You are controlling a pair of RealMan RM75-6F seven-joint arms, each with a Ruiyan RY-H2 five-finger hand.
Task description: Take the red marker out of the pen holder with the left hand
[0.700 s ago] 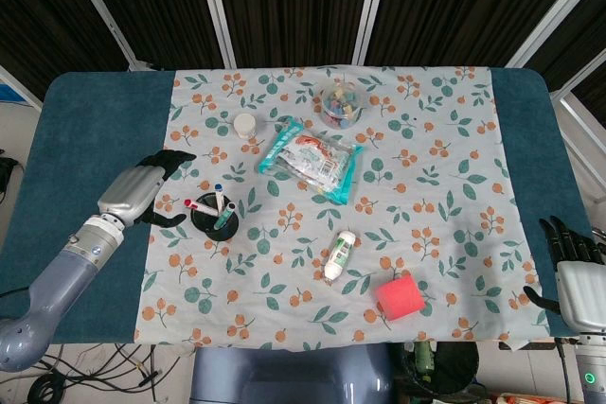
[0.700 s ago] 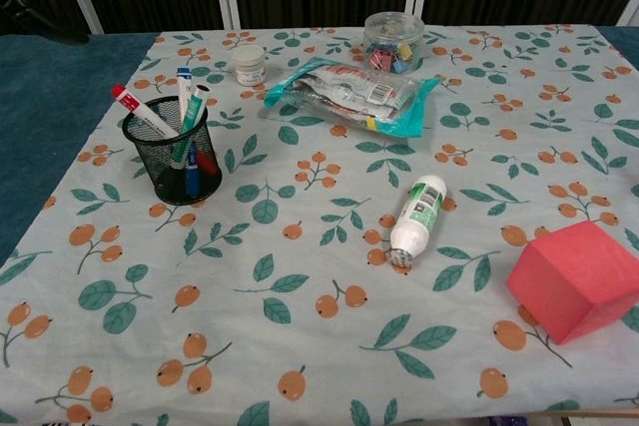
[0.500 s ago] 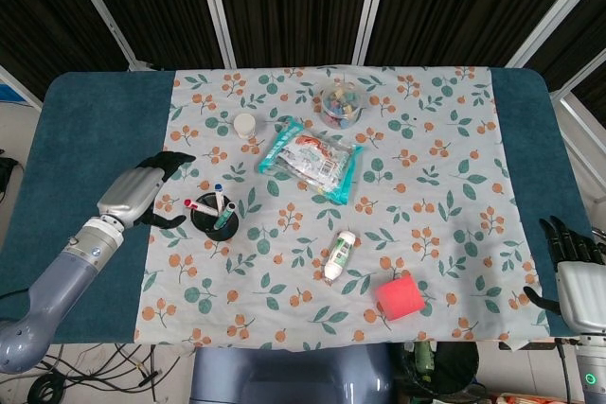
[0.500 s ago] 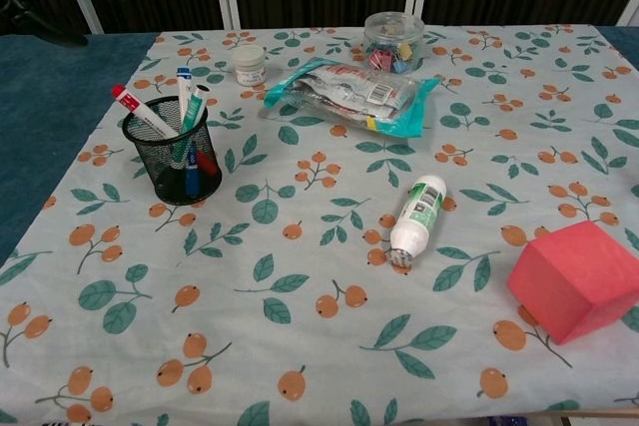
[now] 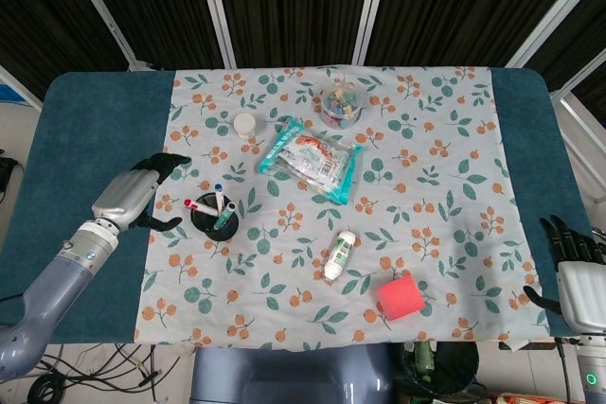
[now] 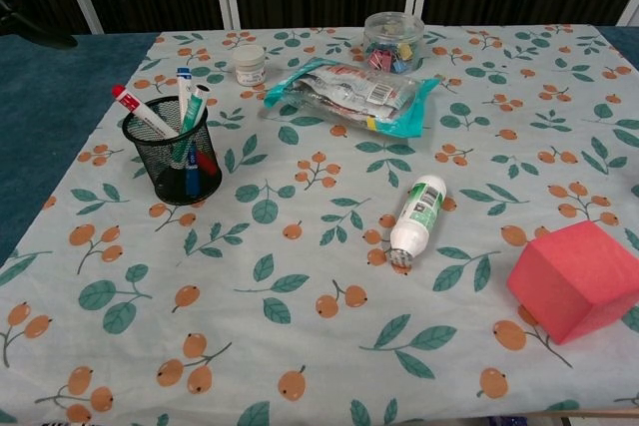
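Room to move lies under the left hand point(image 5: 138, 193): bare blue table point(image 5: 85, 139) out to the left edge. The hand is empty, its fingers a little apart and reaching forward, its thumb sticking out. Just right of it stands the black mesh pen holder point(image 6: 175, 162). The red marker point(image 6: 138, 112) sits inside, its red cap leaning toward the hand, not touching it. Far right, by the table's edge, the right hand point(image 5: 571, 253) is empty, fingers spread.
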